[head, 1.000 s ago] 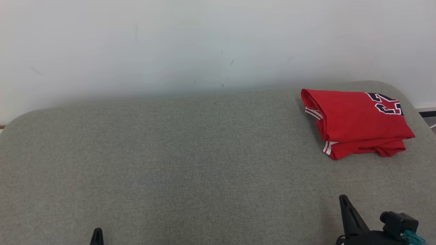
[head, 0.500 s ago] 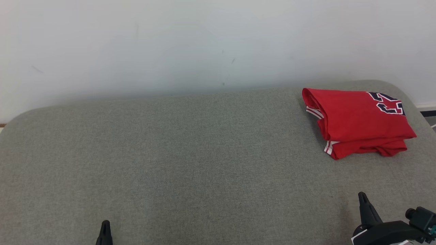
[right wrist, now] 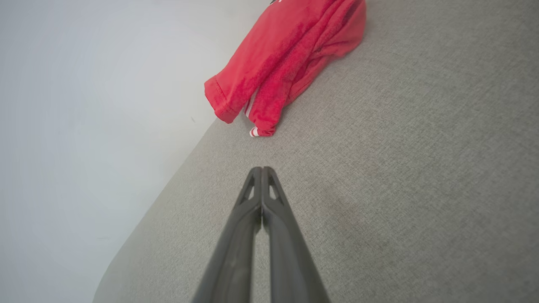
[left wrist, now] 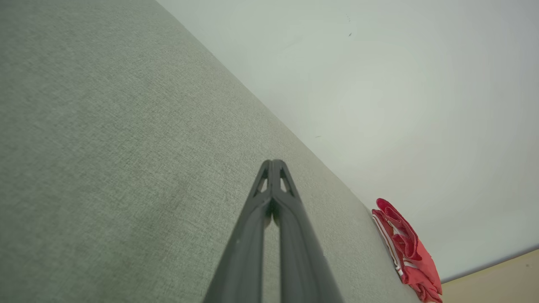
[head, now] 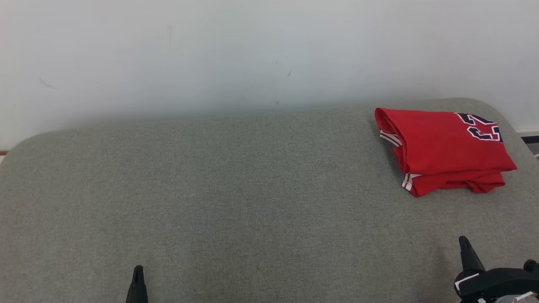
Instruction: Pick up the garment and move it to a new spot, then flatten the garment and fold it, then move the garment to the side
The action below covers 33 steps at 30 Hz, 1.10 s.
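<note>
The garment (head: 442,149) is a red jersey with white trim and dark lettering, lying folded at the far right of the grey cushion (head: 236,202). It also appears in the left wrist view (left wrist: 404,248) and the right wrist view (right wrist: 282,63). My left gripper (head: 137,269) pokes up at the bottom left of the head view, well away from the garment. Its fingers are pressed together with nothing between them (left wrist: 273,162). My right gripper (head: 463,240) stands at the bottom right, short of the garment, also shut and empty (right wrist: 261,169).
A pale wall (head: 252,54) rises directly behind the cushion. The cushion's rounded corners fall off at the far left and far right. A strip of floor (head: 531,145) shows past the right corner.
Both grippers have drifted rightward in the head view, the right one nearer the frame's edge, the left tip higher. The garment lies as it did.
</note>
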Tool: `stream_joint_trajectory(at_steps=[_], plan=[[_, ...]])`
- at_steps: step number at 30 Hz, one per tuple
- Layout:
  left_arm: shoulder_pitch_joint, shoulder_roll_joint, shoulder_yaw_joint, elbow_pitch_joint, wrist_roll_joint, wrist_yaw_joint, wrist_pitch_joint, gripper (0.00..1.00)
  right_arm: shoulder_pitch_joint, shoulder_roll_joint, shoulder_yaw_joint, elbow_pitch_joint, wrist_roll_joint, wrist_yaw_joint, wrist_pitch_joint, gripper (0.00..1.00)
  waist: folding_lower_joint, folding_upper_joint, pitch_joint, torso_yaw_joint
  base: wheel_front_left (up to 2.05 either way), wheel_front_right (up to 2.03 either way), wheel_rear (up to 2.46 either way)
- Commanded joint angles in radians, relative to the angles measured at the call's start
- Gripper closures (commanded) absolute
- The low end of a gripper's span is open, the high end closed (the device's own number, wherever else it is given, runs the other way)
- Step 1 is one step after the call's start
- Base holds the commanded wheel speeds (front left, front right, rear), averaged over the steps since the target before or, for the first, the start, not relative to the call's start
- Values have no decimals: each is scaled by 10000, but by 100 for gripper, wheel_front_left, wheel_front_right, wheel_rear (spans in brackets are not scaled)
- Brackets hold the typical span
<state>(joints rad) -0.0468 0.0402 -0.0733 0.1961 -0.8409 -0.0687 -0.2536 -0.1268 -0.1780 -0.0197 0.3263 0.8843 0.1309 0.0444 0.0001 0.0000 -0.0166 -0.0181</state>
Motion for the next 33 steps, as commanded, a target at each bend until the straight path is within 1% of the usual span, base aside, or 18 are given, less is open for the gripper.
stream_joint_trajectory(at_steps=[1, 11, 13, 33], plan=[[-266, 74, -83, -17, -374, -32, -51, 100, -262, -10, -192, -55, 331, 0, 117, 100, -1, 0, 4, 4, 0, 0, 0], [-539, 84, -419, 218, -1707, -135, -58, 100, -446, 57, -857, 120, 1445, 0, 731, 100, -1, 0, 38, 25, 0, 0, 0], [-562, 85, -452, 241, -1814, -148, -59, 100, -460, 64, -923, 137, 1555, 0, 792, 100, -1, 0, 42, 27, 0, 0, 0], [-1016, 100, -1031, 655, -4130, -319, -77, 100, -787, 204, -2107, 443, 3450, 1, 1880, 100, -1, 0, 110, 71, 0, 0, 0]])
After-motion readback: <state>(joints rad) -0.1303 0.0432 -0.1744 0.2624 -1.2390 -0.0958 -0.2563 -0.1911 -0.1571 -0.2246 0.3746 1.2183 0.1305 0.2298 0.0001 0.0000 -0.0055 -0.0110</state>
